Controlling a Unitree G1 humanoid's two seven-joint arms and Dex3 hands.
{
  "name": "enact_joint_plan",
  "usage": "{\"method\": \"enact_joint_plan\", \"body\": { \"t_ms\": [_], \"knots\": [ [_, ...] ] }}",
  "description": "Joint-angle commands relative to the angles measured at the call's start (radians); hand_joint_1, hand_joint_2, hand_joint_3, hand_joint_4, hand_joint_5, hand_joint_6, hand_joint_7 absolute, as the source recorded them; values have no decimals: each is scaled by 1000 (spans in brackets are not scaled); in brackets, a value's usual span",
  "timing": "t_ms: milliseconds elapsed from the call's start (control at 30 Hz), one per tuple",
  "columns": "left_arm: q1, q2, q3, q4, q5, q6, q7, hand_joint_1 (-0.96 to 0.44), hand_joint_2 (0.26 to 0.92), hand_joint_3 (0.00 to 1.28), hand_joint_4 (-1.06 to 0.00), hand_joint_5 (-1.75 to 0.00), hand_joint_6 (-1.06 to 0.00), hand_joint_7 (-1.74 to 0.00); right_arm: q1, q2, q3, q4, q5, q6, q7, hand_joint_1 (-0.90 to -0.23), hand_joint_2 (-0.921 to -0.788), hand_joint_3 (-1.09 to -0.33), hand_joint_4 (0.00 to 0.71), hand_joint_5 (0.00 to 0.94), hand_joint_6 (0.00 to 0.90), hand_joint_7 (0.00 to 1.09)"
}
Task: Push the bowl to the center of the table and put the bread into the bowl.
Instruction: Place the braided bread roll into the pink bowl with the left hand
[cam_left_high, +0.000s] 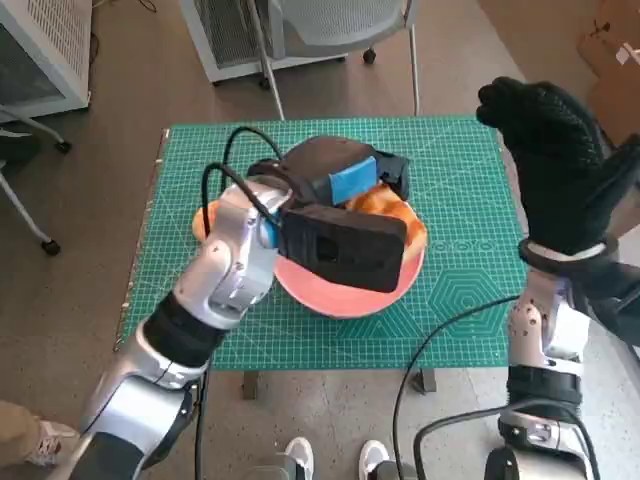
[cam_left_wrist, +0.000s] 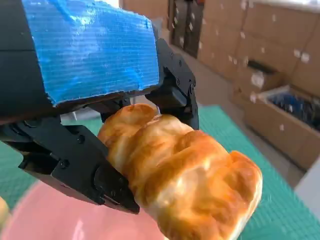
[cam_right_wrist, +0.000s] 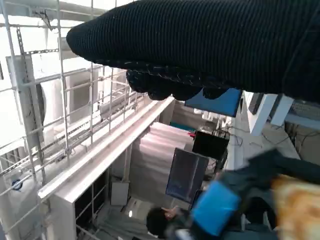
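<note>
The left hand (cam_left_wrist: 100, 125) is pinching the bread (cam_left_wrist: 185, 185) at one end above the pink bowl (cam_left_high: 345, 295). The bread looks light and soft, so a gentle grip is advisable. The right hand (cam_left_high: 555, 165) is hovering spread, holding nothing.

Inventory by count:
- Bowl (cam_left_high: 345, 295), pink: 1, on the worktop.
- Bread (cam_left_wrist: 190, 185), golden-brown: 1.
- Orange-yellow item (cam_left_high: 207, 218) at the bowl's far-left edge, mostly hidden, kind not discernible: 1.
- Cutting mat (cam_left_high: 460, 210), green, gridded: 1.
- Worktop (cam_left_high: 150, 215): 1.
- Hands: 2, left hand (cam_left_high: 345, 215), right hand (cam_left_high: 560, 165).
- Chair (cam_left_high: 340, 25), on castors: 1.
- Shoes (cam_left_high: 335, 458), white: 3.
</note>
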Motion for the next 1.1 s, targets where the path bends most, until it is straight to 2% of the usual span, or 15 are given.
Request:
{"method": "enact_joint_plan", "body": {
  "t_ms": [33,100,133,167,200,233,267,333,467,700,1100],
  "knots": [
    [-34,-8,-1,58,5,-27,15,1,919,55,-750,-1142,-601,-1151,30,-9,-2,-6,-17,13,-19,-679,-921,-753,278,0,368,0],
    [-34,-12,-3,78,8,-24,12,0,920,134,-676,-1231,-495,-1241,33,-10,-3,-8,-17,12,-23,-679,-921,-752,278,0,367,0],
    [-34,-13,-4,85,10,-23,11,-53,883,129,-550,-995,-418,-1014,34,-10,-2,-8,-17,11,-25,-679,-921,-751,278,0,367,0],
    [-32,-13,-7,92,15,-17,9,-73,875,117,-525,-874,-409,-897,34,-11,-2,-9,-17,10,-27,-679,-921,-751,278,0,367,0],
    [-31,-14,-8,98,18,-13,8,-139,859,85,-419,-596,-359,-676,35,-11,-2,-9,-17,10,-29,-679,-921,-750,278,0,367,0],
    [-29,-14,-9,102,21,-8,8,-182,852,59,-362,-395,-336,-517,35,-11,-2,-9,-17,10,-30,-679,-921,-750,278,0,367,0],
    [-28,-14,-10,105,22,-5,7,-225,841,39,-290,-253,-305,-404,35,-12,-2,-8,-17,9,-31,-680,-921,-749,277,0,366,0],
    [-25,-14,-10,108,25,0,7,-275,827,21,-211,-129,-269,-298,34,-12,-1,-6,-18,7,-33,-680,-921,-748,278,0,366,0],
    [-15,-7,-13,86,37,18,-1,-344,807,6,-109,-34,-209,-193,32,-10,2,-3,-22,0,-37,-680,-921,-746,277,0,366,0],
    [-13,-4,-6,87,38,24,-10,-403,798,1,-16,-2,-121,-111,27,-5,4,5,-26,-8,-38,-680,-921,-745,269,0,359,0],
    [17,30,20,24,24,2,5,-456,794,0,1,1,-60,-77,29,6,6,15,-26,-16,-35,-679,-921,-744,270,2,357,1]
  ]
}}
